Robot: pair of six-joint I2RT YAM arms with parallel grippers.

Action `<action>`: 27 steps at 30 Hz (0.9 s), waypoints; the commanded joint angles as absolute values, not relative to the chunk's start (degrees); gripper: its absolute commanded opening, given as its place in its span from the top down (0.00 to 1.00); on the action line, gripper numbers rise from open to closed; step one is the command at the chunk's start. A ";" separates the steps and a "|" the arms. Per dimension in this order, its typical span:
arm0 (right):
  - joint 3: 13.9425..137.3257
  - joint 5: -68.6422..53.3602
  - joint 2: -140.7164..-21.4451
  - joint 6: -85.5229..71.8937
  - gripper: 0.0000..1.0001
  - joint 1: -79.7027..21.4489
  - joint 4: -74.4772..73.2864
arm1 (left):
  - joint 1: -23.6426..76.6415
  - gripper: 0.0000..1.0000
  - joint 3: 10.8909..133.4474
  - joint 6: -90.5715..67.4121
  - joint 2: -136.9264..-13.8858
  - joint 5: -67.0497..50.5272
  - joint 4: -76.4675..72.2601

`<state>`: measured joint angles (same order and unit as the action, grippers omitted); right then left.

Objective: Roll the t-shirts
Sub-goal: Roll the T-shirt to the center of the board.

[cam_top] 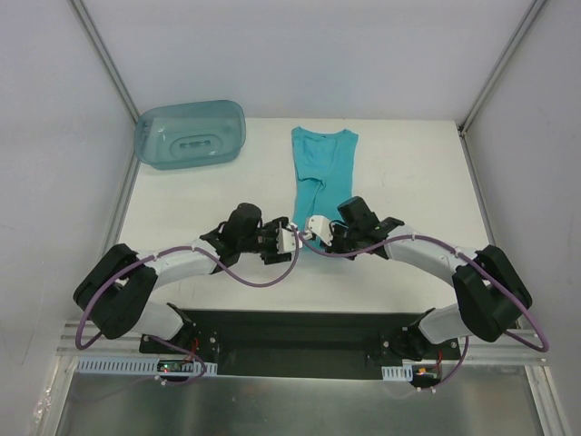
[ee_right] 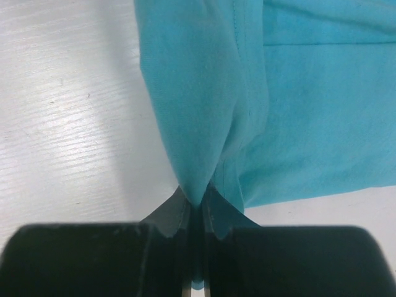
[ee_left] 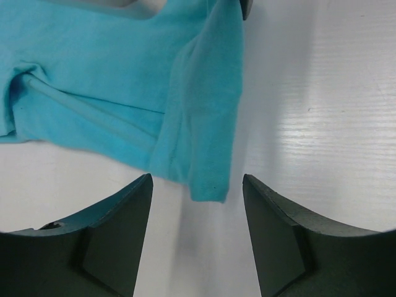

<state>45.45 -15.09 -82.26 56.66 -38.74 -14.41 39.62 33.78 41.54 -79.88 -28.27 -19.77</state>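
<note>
**right jaws pinch the tee, left jaws wide open**

the teal t-shirt (cam_top: 320,168) lies on the white desk (cam_top: 418,182) as a narrow lengthwise strip, its far end toward the back and its near end down at both wrists. the right arm (cam_top: 427,254) has its jaws clenched on a pinch of the shirt's near edge, and the fabric (ee_right: 204,93) rises out of them in a fold. the left arm (cam_top: 172,263) has its jaws released and spread, and a corner of the shirt (ee_left: 124,93) sits just ahead of the gap, untouched. a translucent blue-green plastic tub (cam_top: 191,134) sits at the far left of the desk, apart from the shirt.
</note>
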 commanded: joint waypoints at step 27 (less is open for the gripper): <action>51.41 -23.46 -81.56 55.46 0.96 -38.06 -27.14 | 38.76 1.00 45.26 32.17 -83.68 -41.74 -3.10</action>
